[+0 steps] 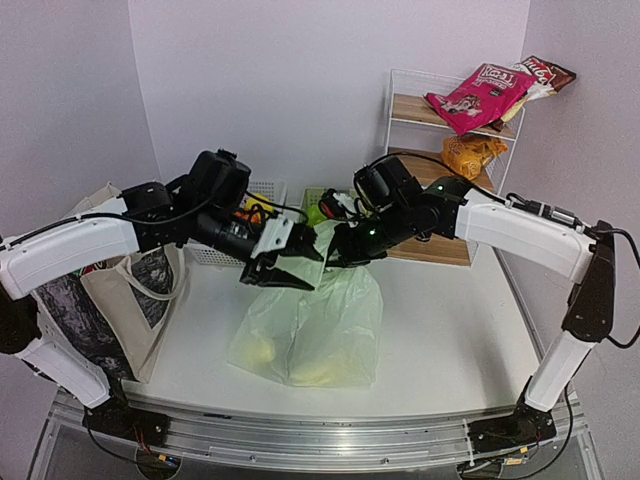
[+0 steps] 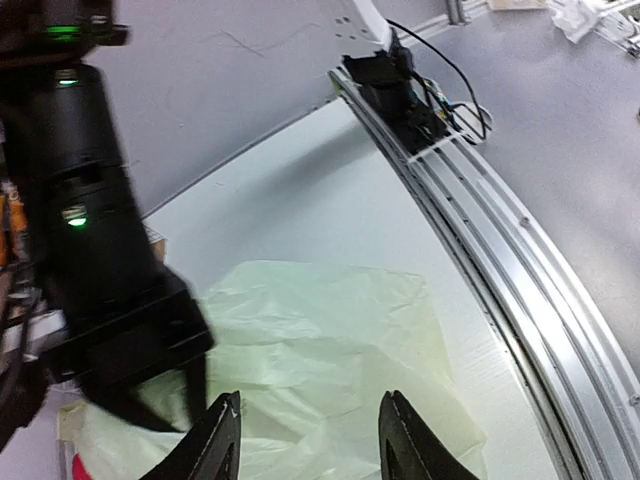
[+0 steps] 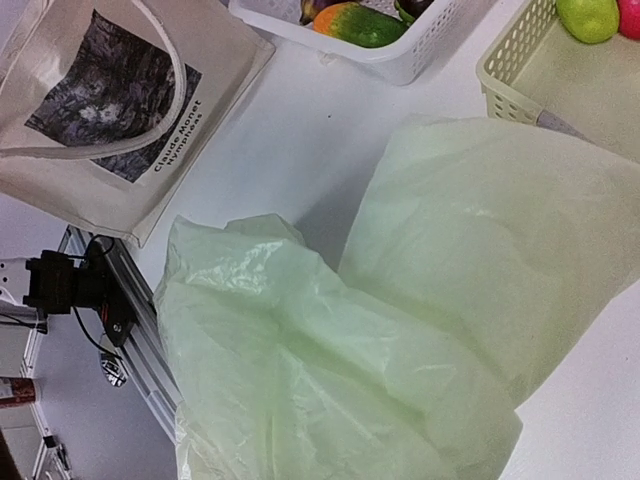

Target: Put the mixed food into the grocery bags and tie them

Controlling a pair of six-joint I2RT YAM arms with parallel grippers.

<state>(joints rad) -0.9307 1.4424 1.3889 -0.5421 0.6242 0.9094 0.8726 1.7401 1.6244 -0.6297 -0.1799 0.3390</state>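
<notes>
The pale-green plastic bag (image 1: 312,325) stands in the middle of the table, its top pulled up into a peak. Yellow fruit pieces (image 1: 262,350) show faintly through its lower part. My right gripper (image 1: 338,257) is shut on the bag's top; in the right wrist view the plastic (image 3: 400,330) covers its fingers. My left gripper (image 1: 277,272) hovers beside it over the bag (image 2: 320,330), open, with nothing between its fingers (image 2: 216,440). The beige canvas tote (image 1: 120,290) with its print panel (image 3: 110,100) lies at the left.
A white slotted basket (image 3: 400,55) holding fruit and a cream basket (image 3: 560,85) sit behind the bag. A wire shelf (image 1: 400,110) at the back right carries a pink packet (image 1: 480,95) and an orange packet (image 1: 470,155). The table's rail (image 2: 500,260) runs along the near edge.
</notes>
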